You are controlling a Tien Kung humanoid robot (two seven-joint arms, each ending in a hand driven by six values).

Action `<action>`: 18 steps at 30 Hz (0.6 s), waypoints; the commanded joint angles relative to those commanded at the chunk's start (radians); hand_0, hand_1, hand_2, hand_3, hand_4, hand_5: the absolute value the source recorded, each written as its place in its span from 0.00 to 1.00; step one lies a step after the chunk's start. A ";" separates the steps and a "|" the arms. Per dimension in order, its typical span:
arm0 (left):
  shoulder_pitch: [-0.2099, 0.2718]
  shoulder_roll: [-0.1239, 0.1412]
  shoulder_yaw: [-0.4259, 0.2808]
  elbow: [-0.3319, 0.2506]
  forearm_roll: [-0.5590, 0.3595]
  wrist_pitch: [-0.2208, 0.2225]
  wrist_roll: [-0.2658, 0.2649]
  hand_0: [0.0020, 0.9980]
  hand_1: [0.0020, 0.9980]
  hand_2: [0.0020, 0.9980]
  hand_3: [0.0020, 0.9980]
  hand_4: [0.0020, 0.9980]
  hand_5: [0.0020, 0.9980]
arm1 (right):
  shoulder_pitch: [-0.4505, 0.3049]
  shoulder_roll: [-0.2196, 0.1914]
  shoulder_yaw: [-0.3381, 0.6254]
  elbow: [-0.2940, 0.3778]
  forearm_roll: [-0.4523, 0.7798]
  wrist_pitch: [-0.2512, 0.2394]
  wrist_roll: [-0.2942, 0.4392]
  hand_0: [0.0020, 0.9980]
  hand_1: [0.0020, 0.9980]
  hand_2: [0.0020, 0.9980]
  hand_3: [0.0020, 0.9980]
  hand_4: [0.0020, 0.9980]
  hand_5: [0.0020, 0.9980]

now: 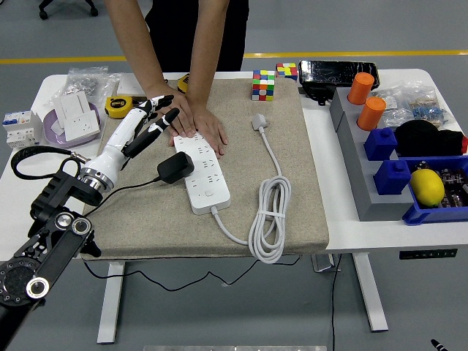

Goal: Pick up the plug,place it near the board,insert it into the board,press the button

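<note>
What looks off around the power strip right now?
The black plug sits tilted against the power strip's left edge, not seated in a socket. The left robot hand holds nothing, fingers spread beside the person's hands pinning the strip.

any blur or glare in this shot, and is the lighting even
Head view: sharp overall, with no motion blur on the robot's left hand or the black plug adapter; even, soft overhead light with faint shadows on the beige mat; mild glare on the glossy black box at the table's far edge.
</note>
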 joint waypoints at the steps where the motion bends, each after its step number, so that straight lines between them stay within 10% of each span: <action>1: 0.015 -0.002 0.003 -0.015 -0.015 0.001 0.004 1.00 1.00 0.99 0.96 1.00 1.00 | 0.000 0.000 0.000 0.000 0.000 0.000 0.001 0.82 0.75 0.75 0.79 1.00 0.92; 7: 0.107 0.002 0.026 -0.080 -0.025 -0.008 0.039 1.00 1.00 0.99 0.96 1.00 1.00 | -0.002 -0.001 0.004 0.000 -0.002 -0.001 0.001 0.82 0.75 0.75 0.79 1.00 0.92; 18: 0.142 0.003 0.028 -0.021 0.078 -0.018 0.057 1.00 1.00 0.99 0.97 1.00 1.00 | -0.001 -0.001 0.001 0.000 -0.005 0.000 0.001 0.82 0.75 0.75 0.79 1.00 0.92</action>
